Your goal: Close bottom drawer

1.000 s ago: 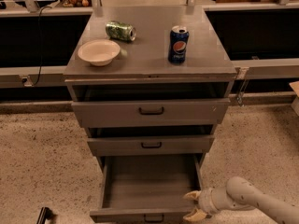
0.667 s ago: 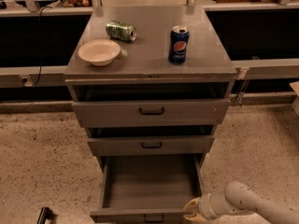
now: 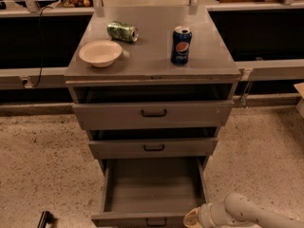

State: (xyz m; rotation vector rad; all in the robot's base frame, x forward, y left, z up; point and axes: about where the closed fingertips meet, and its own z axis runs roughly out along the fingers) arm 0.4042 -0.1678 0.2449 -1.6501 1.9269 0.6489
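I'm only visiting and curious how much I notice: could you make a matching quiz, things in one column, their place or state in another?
Things:
1. bottom drawer
2. blue can
3. green can
4. tool

Place or state:
A. lying on its side
B. pulled far out
C. low, at the open drawer's front right corner
D. standing upright

Pairs: 1-B, 2-D, 3-A, 4-C
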